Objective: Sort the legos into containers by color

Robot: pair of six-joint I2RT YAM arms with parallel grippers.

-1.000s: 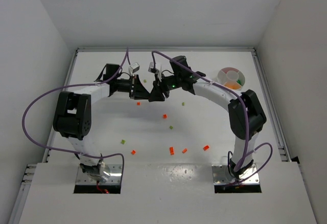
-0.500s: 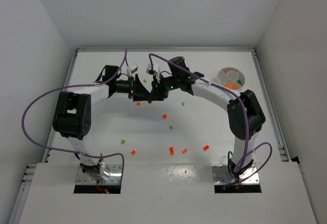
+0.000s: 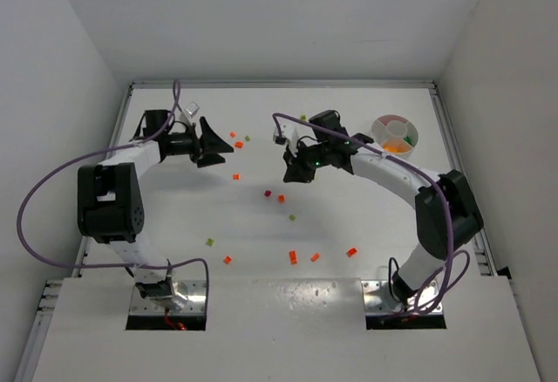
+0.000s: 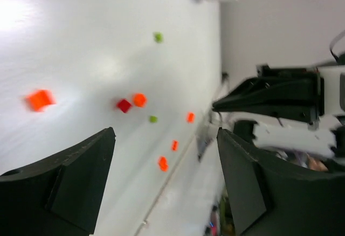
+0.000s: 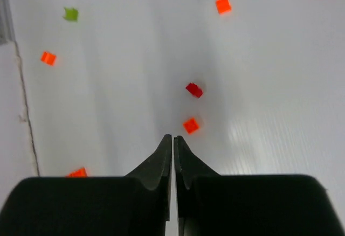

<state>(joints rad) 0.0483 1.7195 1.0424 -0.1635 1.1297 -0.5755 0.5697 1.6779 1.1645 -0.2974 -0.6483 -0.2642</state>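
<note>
**Q:** Top view, read from the left. What occupies 10 o'clock on the worktop (image 3: 174, 208)?

**A:** The left gripper (image 3: 218, 145), turned on its side and pointing toward 3 o'clock. Its jaws are spread wide. The left wrist view shows only worktop and distant bricks in the gap, so nothing is pinched.

**Q:** Where are the legos (image 3: 281, 197)?

**A:** They lie loose on the worktop, scattered. Two orange ones and a green one lie at 11 o'clock, just beside the left gripper's tips. A dark red brick (image 3: 268, 194) lies just beside an orange one near the centre. A green brick (image 3: 209, 242) sits at 8 o'clock. More orange ones are strung along the near side from 7 to 5 o'clock.

**Q:** And the right gripper (image 3: 292, 173)?

**A:** It is just past the centre toward 1 o'clock, pointing down toward 7 o'clock. Its jaws are pressed together tip to tip. In the right wrist view the dark red brick and its orange neighbour lie on the worktop ahead of the tips, not between them.

**Q:** And the far right?

**A:** The white dish (image 3: 375, 127) stands at 2 o'clock, well apart from both grippers. Orange pieces show in its 6 o'clock compartment and green ones in the compartment at 4 o'clock.
</note>
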